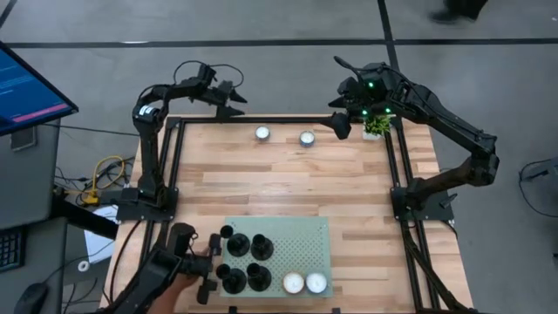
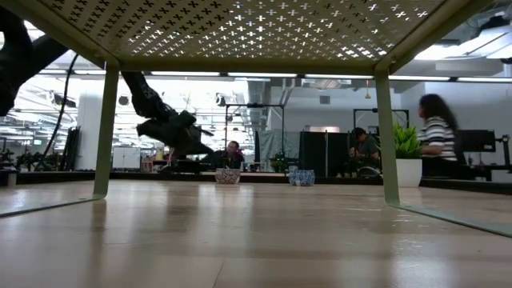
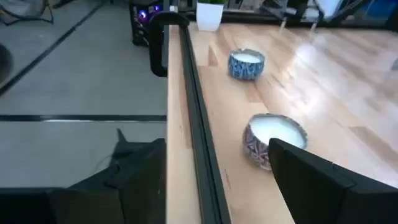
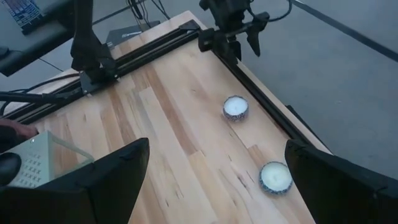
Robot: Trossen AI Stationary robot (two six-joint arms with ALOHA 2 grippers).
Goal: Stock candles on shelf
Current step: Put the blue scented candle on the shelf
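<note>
Candles: two (image 1: 302, 283) already on the shelf (image 1: 305, 244), two (image 1: 262, 133) on the surface between our grippers | step: reaching for the next | left gripper (image 1: 235, 98) spread, empty, candle (image 3: 273, 138) just ahead | right gripper (image 1: 340, 125) spread, empty | next: descend and straddle it.

Two candles (image 1: 302, 283) on shelf (image 1: 305, 238) near edge; two candles (image 1: 284, 136) on table (image 1: 288, 183) far edge, side by side.
</note>
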